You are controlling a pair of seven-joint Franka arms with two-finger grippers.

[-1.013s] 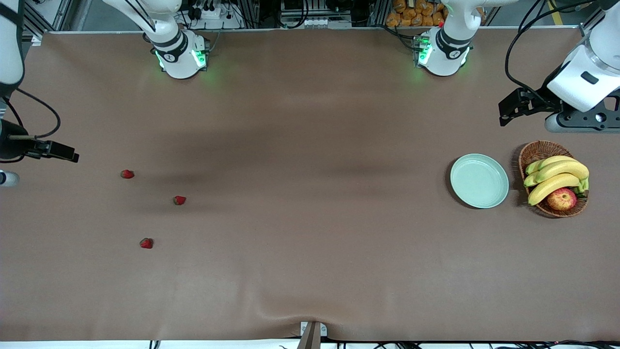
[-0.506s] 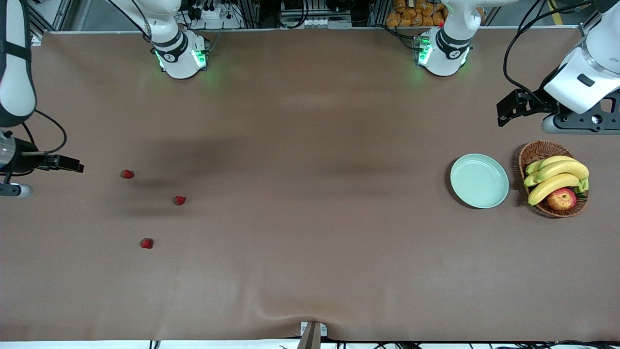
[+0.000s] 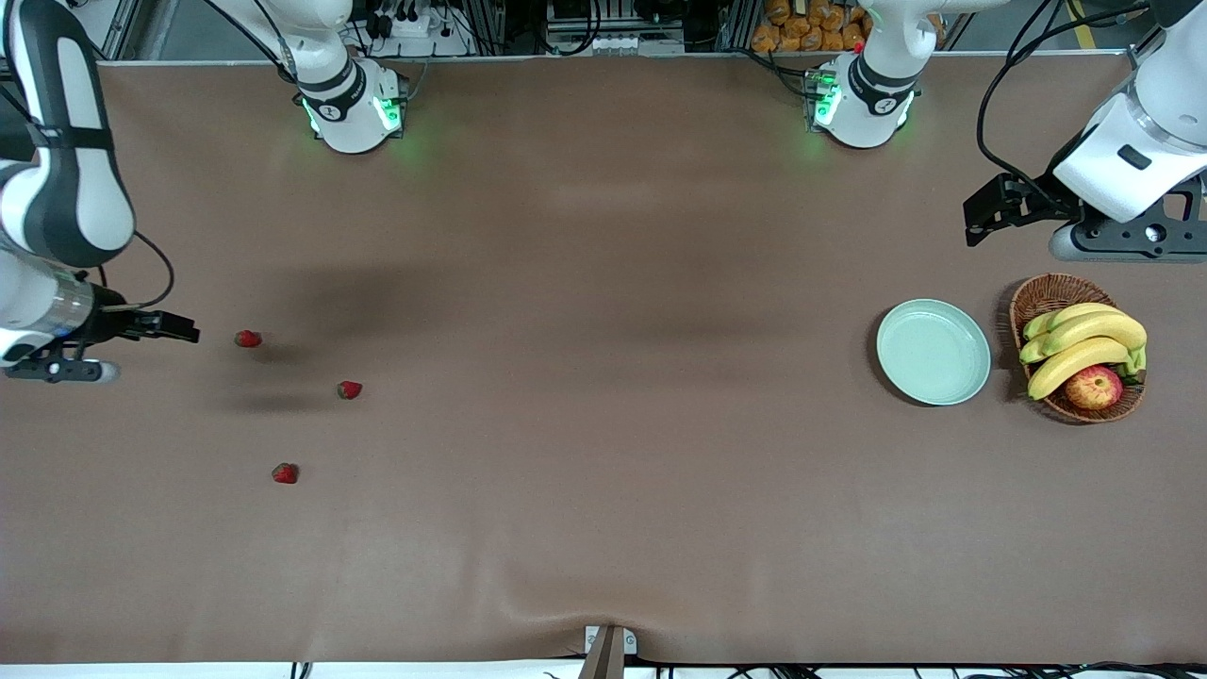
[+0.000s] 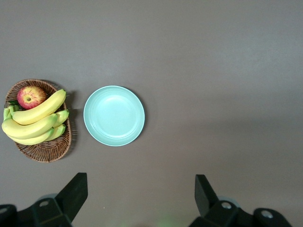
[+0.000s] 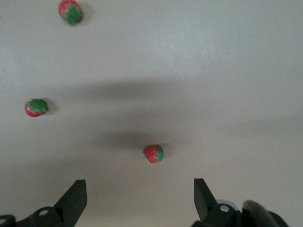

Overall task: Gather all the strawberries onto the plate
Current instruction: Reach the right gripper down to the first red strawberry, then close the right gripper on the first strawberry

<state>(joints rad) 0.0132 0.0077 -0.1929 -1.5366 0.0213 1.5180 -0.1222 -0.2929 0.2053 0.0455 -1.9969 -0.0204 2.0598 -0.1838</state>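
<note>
Three small red strawberries lie apart toward the right arm's end of the table: one (image 3: 248,339) (image 5: 154,153), a second (image 3: 350,389) (image 5: 36,108), and a third (image 3: 285,473) (image 5: 71,12) nearest the front camera. My right gripper (image 3: 186,329) (image 5: 139,182) hangs open and empty over bare table beside the first strawberry, which shows just ahead of its fingers. The mint-green plate (image 3: 934,352) (image 4: 114,115) sits empty toward the left arm's end. High over bare table near it, my left gripper (image 3: 981,219) (image 4: 141,177) is open and empty.
A brown wicker basket (image 3: 1045,294) (image 4: 45,152) with bananas (image 3: 1084,344) and an apple (image 3: 1094,387) stands beside the plate, at the left arm's end. The two arm bases (image 3: 354,108) (image 3: 863,99) stand along the table edge farthest from the front camera.
My right arm has swung in from the table's end, bringing its open gripper close to the first strawberry. The left gripper has held still. The strawberries and plate have not moved.
</note>
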